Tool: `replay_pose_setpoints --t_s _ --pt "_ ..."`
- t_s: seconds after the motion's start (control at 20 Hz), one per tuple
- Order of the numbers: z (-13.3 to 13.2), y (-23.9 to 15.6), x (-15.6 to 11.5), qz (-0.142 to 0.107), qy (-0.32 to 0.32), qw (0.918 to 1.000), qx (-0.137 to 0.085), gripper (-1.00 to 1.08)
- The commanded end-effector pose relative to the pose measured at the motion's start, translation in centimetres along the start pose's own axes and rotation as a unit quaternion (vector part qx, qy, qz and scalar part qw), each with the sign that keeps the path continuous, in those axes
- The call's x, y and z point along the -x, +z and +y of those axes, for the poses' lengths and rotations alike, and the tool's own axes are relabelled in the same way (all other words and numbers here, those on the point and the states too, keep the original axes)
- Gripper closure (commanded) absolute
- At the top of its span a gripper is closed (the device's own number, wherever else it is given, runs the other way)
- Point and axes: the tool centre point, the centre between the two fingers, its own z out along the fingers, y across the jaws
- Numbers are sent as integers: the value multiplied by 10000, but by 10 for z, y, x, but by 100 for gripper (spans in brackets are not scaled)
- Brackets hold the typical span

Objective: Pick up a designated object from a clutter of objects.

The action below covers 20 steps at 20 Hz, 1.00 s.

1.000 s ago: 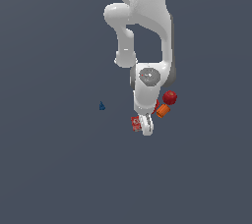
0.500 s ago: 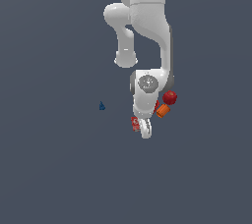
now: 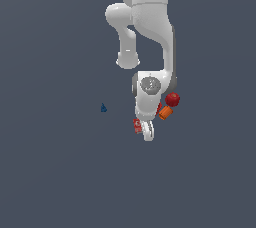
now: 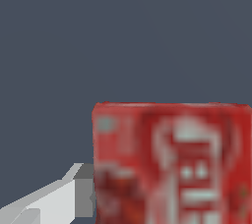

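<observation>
One red box [image 3: 137, 125] under the gripper [image 3: 148, 133], one orange cylinder [image 3: 166, 112] and one red ball [image 3: 173, 99] near it, one blue cone [image 3: 103, 107] well apart, one finger [image 4: 54, 199] touching the box, grip state unclear.

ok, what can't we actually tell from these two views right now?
- Grip state: in the exterior view the arm's own body covers the gripper; the wrist view shows only one finger, cut off at the edge, so open or shut jaws cannot be told.
- Red box: label print blurred; its far side runs off the wrist view.
- Red cup: hidden behind the arm in the exterior view.
- Blue cone: too small for detail.
</observation>
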Motion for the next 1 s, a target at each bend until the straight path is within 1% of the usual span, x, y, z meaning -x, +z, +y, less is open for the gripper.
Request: replay_pose_setpoints --t_s 0.0,0.25,0.45,0.7,0.95 --pt "0 0 0 0 0 10000 0 108" --pt "0 -7 -5 0 0 10000 0 108" --pt "-1 -22 -16 0 0 10000 0 108" --pt "-3 -53 -38 -2 2 10000 1 108" --pt "-6 -97 -69 -4 5 10000 2 108"
